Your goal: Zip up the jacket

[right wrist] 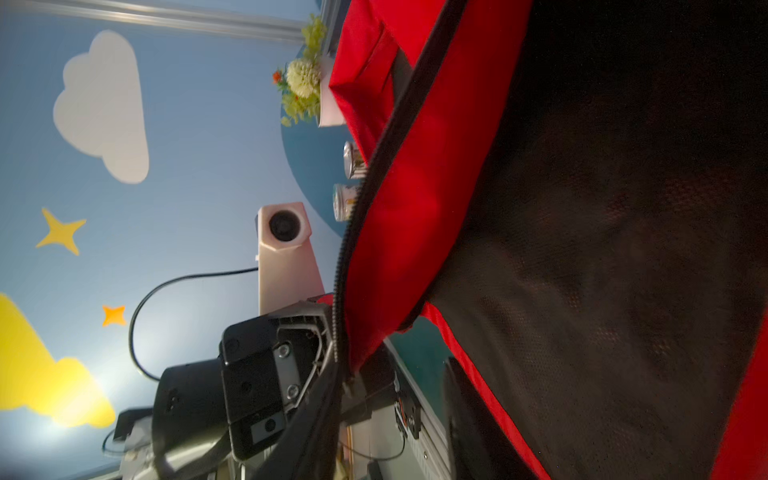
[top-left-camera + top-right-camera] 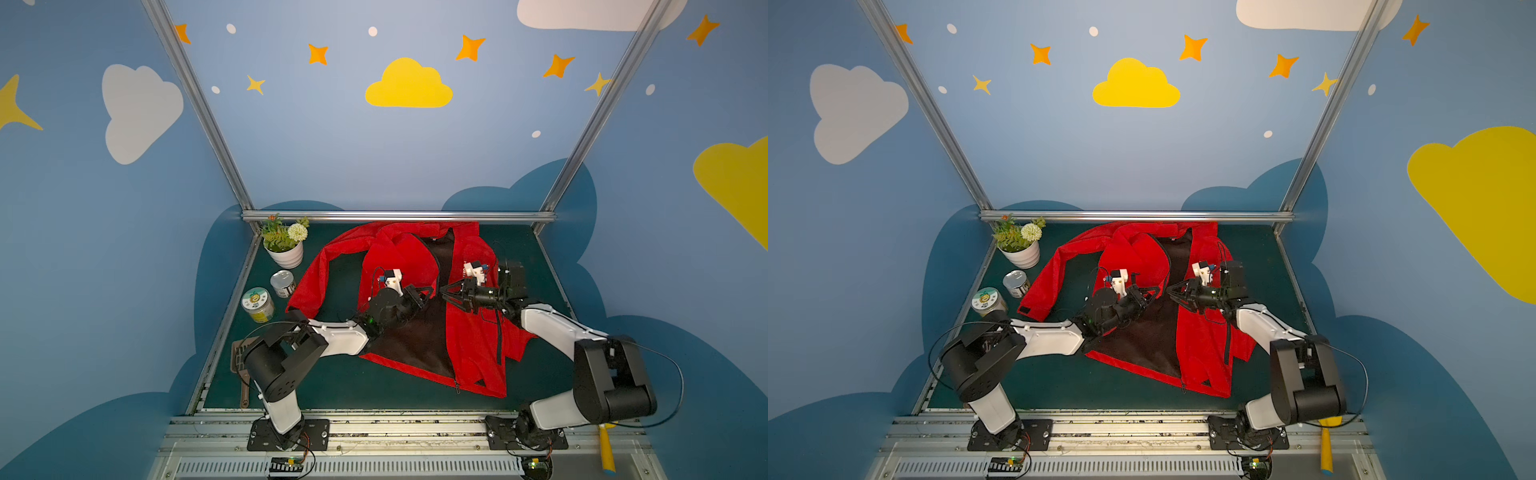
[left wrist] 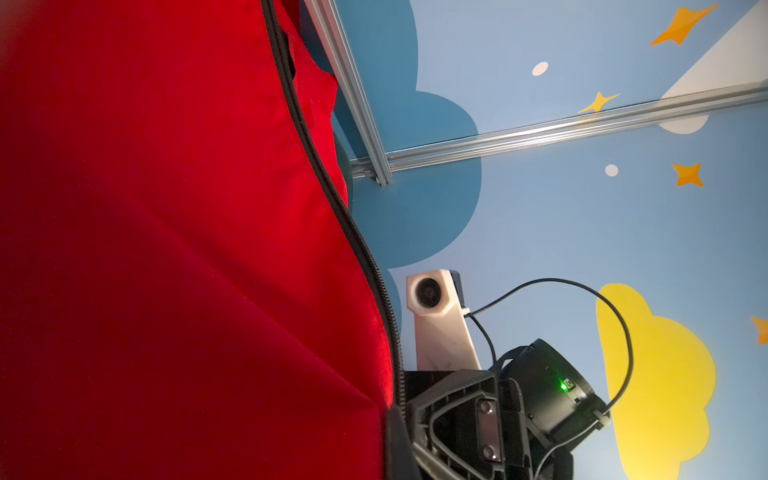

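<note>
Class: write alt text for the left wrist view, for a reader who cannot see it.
A red jacket fills half the frame, edged by its black zipper. Past that edge, the other arm's white wrist camera shows against a blue wall painted with stars and clouds.

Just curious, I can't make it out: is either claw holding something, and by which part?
The left gripper pinches the jacket by its front zipper edge. The right gripper looks open, holding nothing.
</note>
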Motion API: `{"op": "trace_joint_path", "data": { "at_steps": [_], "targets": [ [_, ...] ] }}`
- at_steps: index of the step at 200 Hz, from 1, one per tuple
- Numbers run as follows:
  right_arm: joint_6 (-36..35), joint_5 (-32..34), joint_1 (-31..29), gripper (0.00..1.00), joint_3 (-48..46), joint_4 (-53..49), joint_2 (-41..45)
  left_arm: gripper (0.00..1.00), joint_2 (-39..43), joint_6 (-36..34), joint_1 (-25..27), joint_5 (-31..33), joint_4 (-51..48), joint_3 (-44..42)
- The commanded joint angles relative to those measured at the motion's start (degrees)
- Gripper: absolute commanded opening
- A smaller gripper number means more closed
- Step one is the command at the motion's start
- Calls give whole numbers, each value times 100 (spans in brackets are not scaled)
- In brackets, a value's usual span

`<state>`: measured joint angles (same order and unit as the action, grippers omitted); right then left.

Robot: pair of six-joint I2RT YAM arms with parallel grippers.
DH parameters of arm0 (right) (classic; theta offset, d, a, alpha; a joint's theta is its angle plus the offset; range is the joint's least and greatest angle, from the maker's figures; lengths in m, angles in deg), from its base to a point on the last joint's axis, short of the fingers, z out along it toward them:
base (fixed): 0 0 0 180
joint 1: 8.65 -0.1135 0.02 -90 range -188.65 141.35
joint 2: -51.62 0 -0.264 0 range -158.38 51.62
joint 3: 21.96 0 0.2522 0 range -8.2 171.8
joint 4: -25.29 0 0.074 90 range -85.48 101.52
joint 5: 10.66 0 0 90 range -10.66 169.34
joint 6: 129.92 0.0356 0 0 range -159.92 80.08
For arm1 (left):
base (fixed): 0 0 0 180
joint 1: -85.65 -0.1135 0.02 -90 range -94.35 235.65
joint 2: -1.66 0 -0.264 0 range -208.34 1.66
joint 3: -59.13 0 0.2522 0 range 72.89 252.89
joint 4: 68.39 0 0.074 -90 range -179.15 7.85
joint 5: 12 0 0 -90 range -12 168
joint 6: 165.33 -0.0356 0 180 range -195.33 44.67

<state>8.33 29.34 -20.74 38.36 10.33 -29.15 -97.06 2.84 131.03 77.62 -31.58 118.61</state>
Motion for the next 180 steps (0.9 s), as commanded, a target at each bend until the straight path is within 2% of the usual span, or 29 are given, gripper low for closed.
{"op": "trace_joint_path", "data": {
  "at_steps": [1, 24, 62, 83, 107, 122, 135, 180],
  "targets": [
    [-1307, 1600, -130, 44, 485, -3151, 464, 3, 392, -456, -65, -41, -259, -56],
    [-1539, 2686, -658, 44, 488, -4442, 634, 3, 404, -431, -83, -95, -141, -183],
    [-1028, 3892, -1857, 46, 209, -5484, 1061, 3, 418, -253, -65, -252, -63, -258],
    [-633, 4033, -2285, 51, -119, -5541, 1380, 3, 508, -271, -60, -318, -247, -248],
    [-387, 3827, -2648, 53, -560, -5283, 1455, 3, 544, -244, -65, -395, -376, -267],
    [-224, 4018, -2973, 64, -621, -5164, 1394, 3, 559, -224, -65, -435, -390, -306],
    [-125, 4164, -3140, 68, -639, -5099, 1234, 3, 597, -189, -65, -432, -380, -391],
    [-91, 4309, -3167, 68, -771, -4540, 683, 3, 763, -223, -65, -296, -435, -535]
  ]
}}
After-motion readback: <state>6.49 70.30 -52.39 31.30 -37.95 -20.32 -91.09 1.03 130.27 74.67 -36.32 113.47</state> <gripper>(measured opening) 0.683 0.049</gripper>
